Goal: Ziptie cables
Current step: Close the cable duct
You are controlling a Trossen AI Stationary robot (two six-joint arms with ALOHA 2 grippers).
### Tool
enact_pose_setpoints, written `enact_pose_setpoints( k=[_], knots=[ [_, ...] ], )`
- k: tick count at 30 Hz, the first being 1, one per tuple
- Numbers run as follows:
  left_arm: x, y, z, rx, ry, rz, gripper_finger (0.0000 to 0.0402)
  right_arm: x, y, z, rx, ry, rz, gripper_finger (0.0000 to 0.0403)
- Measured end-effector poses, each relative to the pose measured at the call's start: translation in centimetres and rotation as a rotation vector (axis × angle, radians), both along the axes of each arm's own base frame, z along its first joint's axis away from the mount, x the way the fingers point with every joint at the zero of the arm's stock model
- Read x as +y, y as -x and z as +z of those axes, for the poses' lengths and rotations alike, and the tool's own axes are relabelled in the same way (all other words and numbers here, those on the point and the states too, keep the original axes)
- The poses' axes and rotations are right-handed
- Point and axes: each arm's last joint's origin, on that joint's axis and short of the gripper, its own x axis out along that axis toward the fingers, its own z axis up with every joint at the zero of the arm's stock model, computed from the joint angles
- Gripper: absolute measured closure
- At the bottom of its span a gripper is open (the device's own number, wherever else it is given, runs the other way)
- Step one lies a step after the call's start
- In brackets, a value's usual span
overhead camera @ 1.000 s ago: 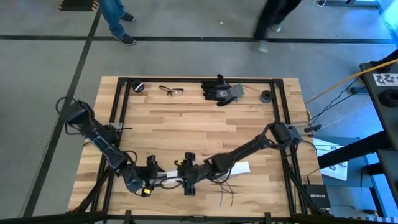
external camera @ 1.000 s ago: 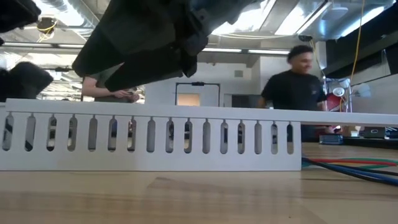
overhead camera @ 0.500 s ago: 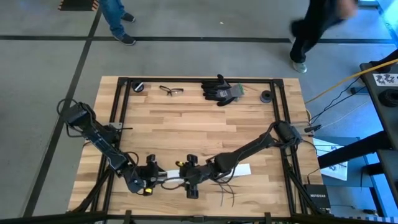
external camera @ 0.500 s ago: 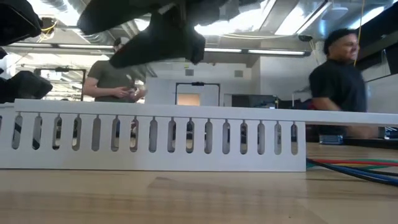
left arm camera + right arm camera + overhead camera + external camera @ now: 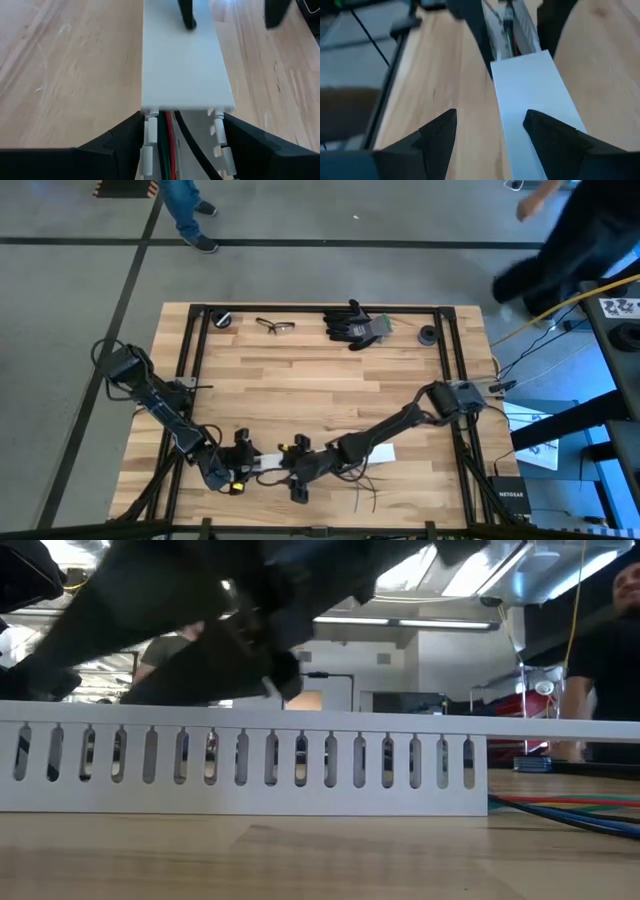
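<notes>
A white slotted duct (image 5: 330,458) lies flat on the table near its near edge, with a flat white lid (image 5: 182,60) over most of it. Green, red and black cables (image 5: 167,145) run inside its uncovered end, and thin dark cables (image 5: 362,485) splay out on the wood beside it. My left gripper (image 5: 243,463) is at the duct's left end, shut on it. My right gripper (image 5: 297,470) is open just right of it, low over the lid; one of its fingers (image 5: 187,15) is over the lid, the other (image 5: 277,12) beside the duct. My left gripper (image 5: 182,125) pinches the duct's uncovered end across its width, one finger on each slotted side wall (image 5: 149,131). It comes in slanting down from the table's left, along the duct. The duct stays flat on the table. Whether my right gripper's finger touches the lid, I cannot tell.
Safety glasses (image 5: 275,326), black gloves (image 5: 355,325) and two small black round parts (image 5: 222,319) (image 5: 429,334) lie along the far edge. Black frame rails (image 5: 190,360) border the wood. Bare wood lies in the middle. People move on the floor beyond the far edge.
My right gripper has moved slightly toward the table's near edge and has come down to the level of the duct's top. A person has walked to the right past the far side of the table.
</notes>
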Motion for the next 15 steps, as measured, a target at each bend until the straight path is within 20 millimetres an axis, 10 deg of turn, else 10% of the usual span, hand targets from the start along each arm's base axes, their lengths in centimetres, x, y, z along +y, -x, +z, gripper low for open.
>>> enact_pose_setpoints(
  k=[15],
  knots=[
    [0.0, -1.1, -0.9, 0.001, 0.03, -0.005, 0.0162, -1.1, -2.2, -1.8, -0.169, -0.094, 0.031, 0.0171]
  ],
)
